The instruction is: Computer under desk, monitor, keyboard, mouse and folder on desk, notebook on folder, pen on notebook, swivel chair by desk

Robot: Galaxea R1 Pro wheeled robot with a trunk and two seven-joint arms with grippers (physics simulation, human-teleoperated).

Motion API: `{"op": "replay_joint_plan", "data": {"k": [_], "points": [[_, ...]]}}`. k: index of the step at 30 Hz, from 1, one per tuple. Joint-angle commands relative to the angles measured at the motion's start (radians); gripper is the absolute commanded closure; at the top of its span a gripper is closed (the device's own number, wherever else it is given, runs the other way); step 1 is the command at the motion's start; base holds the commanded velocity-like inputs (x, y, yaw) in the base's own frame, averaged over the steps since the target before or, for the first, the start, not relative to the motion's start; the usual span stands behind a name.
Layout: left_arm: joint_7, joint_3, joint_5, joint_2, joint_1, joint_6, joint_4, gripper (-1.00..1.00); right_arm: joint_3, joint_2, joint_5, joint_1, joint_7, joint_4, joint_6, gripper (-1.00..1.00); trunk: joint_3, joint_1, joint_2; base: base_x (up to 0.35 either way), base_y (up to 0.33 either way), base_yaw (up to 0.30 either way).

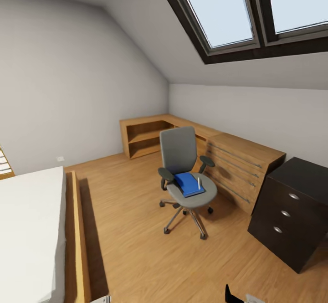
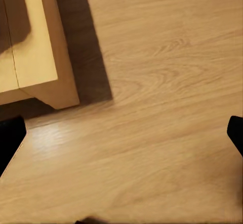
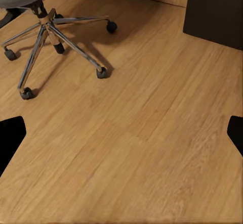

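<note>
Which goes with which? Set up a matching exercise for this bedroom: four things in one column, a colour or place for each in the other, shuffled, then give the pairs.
Things:
1. folder
2. swivel chair
3. dark drawer cabinet
4. pen

Descriptions:
A. black front with small round silver knobs
B. bright blue, lying on the seat
C. grey padding on a chrome wheeled base
D. thin whitish stick on top of the blue thing

Pairs: 1-B, 2-C, 3-A, 4-D

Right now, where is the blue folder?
In the head view, the blue folder lies on the seat of the swivel chair, mid-room, with the wooden drawer unit just to the chair's right.
</note>
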Motion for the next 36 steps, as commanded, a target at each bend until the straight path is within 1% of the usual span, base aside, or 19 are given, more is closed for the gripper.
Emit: {"op": "replay_joint_plan", "data": {"k": [1,7,13,16,20,23,26,27,36], "points": [[-0.001,0.005,0.001,-0.001,-0.001,-0.004,0.001,-1.00,0.000,-0.002,0.001,-0.001,-0.001,-0.001,-0.003,-1.00,-0.001,0.000,-0.001,-0.222,0.259,0.000],[-0.001,0.005,0.000,-0.001,-0.001,-0.007,0.003,-1.00,0.002,-0.010,0.002,-0.001,0.000,-0.003,-0.004,-1.00,-0.001,0.000,-0.001,-0.187,0.290,-0.002],[-0.001,0.005,-0.001,-0.001,-0.001,-0.008,0.003,-1.00,0.002,-0.009,0.003,-0.001,0.000,-0.002,-0.004,-1.00,-0.001,0.000,-0.001,-0.165,0.305,-0.107],[-0.001,0.005,-0.001,-0.001,-0.001,-0.009,0.003,-1.00,0.004,-0.006,0.005,-0.001,0.001,0.008,-0.004,-1.00,-0.001,0.000,-0.001,-0.155,0.309,-0.206],[-0.001,0.005,-0.001,-0.001,-0.001,-0.009,0.003,-1.00,0.012,-0.003,0.018,-0.001,0.002,0.042,-0.005,-1.00,-0.001,0.000,-0.001,-0.150,0.311,-0.244],[-0.001,0.005,-0.001,-0.001,-0.001,-0.009,0.003,-1.00,0.017,-0.002,0.034,-0.001,0.002,0.054,-0.005,-1.00,-0.001,0.000,-0.001,-0.148,0.311,-0.258],[-0.001,0.004,-0.002,-0.001,-0.001,-0.009,0.003,-1.00,0.021,-0.001,0.061,-0.001,0.002,0.063,-0.004,-1.00,-0.001,0.000,-0.001,-0.147,0.311,-0.266],[-0.001,0.004,-0.002,-0.001,-0.001,-0.009,0.003,-1.00,0.021,-0.001,0.065,-0.001,0.001,0.064,-0.004,-1.00,-0.001,0.000,-0.001,-0.155,0.306,-0.268],[-0.001,0.002,-0.002,-0.003,-0.001,-0.009,0.004,-1.00,0.022,-0.002,0.078,-0.001,0.001,0.067,-0.004,-1.00,-0.002,0.000,-0.001,-0.214,0.262,-0.269]]}}
